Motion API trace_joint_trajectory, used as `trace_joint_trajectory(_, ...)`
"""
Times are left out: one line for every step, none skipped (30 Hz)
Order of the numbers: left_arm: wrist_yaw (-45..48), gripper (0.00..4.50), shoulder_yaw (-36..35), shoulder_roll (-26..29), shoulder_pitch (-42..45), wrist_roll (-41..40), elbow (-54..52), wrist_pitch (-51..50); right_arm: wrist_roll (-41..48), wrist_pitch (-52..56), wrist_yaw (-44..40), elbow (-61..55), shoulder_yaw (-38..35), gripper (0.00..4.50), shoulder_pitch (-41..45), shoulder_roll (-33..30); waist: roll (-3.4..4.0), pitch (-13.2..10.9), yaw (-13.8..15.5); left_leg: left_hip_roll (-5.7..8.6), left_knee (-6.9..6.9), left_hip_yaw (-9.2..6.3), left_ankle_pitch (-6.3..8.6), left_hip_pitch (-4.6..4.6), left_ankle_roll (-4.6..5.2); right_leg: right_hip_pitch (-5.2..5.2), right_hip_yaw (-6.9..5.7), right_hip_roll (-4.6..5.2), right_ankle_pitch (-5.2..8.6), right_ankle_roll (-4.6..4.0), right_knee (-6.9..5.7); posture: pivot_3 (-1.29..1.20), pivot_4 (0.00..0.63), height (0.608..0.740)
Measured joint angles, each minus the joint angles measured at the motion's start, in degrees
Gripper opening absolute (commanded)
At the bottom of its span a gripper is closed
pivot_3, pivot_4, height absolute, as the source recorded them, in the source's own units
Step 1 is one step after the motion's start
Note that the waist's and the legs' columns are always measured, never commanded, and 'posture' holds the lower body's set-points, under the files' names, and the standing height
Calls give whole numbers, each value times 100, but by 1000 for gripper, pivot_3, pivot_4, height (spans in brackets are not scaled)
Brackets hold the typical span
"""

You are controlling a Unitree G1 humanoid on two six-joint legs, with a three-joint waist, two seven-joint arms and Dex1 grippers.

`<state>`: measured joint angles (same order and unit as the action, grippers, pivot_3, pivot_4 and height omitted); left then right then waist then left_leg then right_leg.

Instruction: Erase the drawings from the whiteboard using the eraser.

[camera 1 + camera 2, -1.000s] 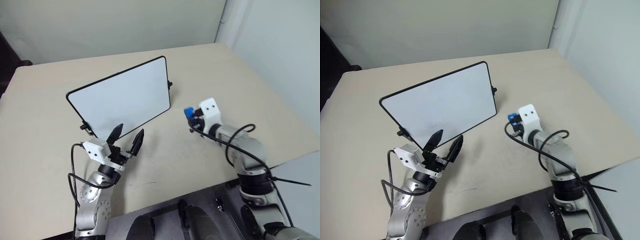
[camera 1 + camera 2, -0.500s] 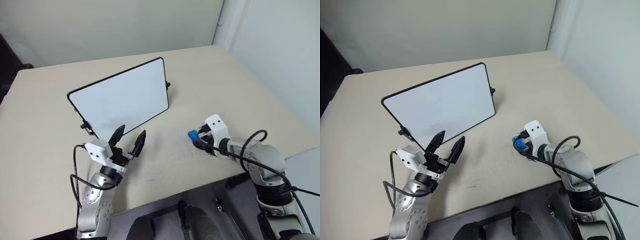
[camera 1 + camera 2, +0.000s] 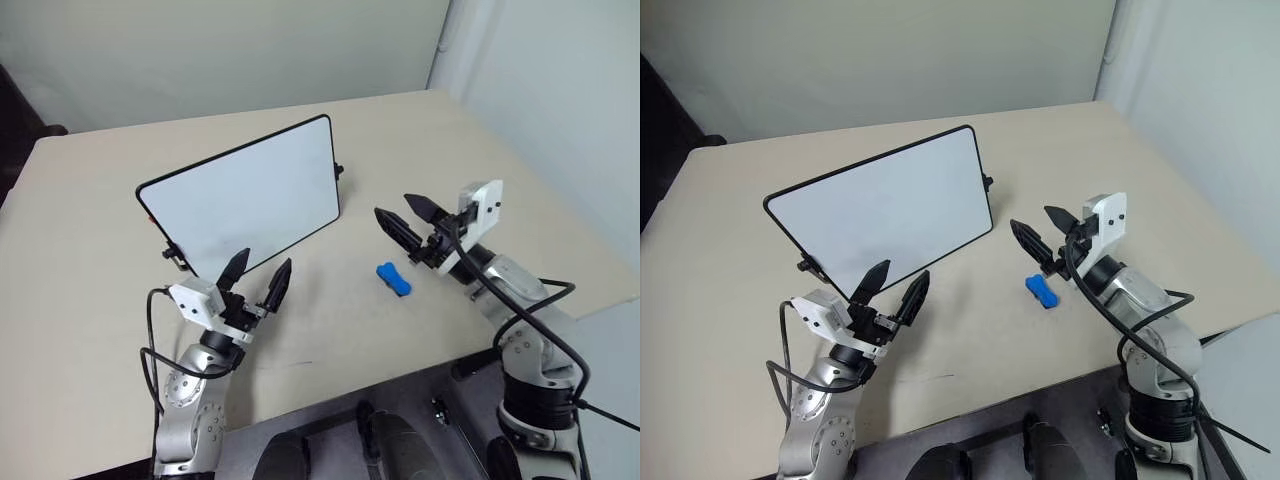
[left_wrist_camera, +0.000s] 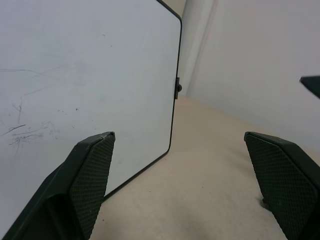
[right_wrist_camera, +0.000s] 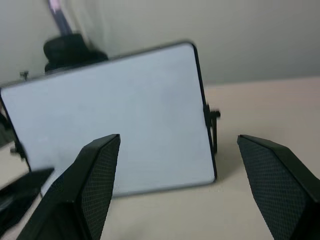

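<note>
**Eraser set down, board looked clean**

The eraser point(image 3: 393, 279) lay flat on the table point(image 3: 90, 250), on bare surface in front of the board's near right corner and just below the raised right gripper point(image 3: 408, 224). That gripper stood well open and empty, its fingers point(image 5: 97, 172) spread wide and pointed toward the board point(image 3: 245, 200). The left gripper point(image 3: 255, 277) hovered near the board's lower edge, also open and holding nothing.

The board stood propped up, leaning back, near the middle of the table. Its face showed no blue scribble; in the left wrist view only faint grey smears point(image 4: 22, 132) remained low on the surface. By that reading the wiping was done and the step in hand was the release and retreat. The next move called for little: the right arm could draw clear of the eraser without knocking it, unless the faint smears counted as drawing, in which case the eraser would need to be picked up again.

A second earlier the right gripper was shut on the eraser, held low near the board's right edge. Half a second earlier it was down at the table with the eraser in its jaws. At this moment the jaws had opened, the arm had risen and tipped up, and the eraser was left on the table. The left gripper and the board had not moved.
</note>
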<state>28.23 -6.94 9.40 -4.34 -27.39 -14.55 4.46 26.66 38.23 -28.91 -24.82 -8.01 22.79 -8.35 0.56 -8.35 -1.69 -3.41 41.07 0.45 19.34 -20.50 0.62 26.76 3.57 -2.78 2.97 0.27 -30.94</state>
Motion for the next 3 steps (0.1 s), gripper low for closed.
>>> trace_joint_trajectory(1,4500,0,9,0,-1,0,-2,0,-121,1,24,91,3960,-5,45,0,0,0,-2,0,0,0,-1,0,0,7,0,0,0,0,0,150,740)
trace_joint_trajectory(2,4500,0,11,-3,-3,0,-2,-1,-228,1,27,177,3960,-13,58,0,0,0,-7,0,-1,0,0,0,-1,12,0,0,0,0,0,150,740)
trace_joint_trajectory(3,4500,0,12,-14,-5,-1,-2,-1,-331,1,30,247,3960,-29,59,0,0,3,-9,0,-2,0,-1,0,-1,19,0,0,0,0,0,150,740)
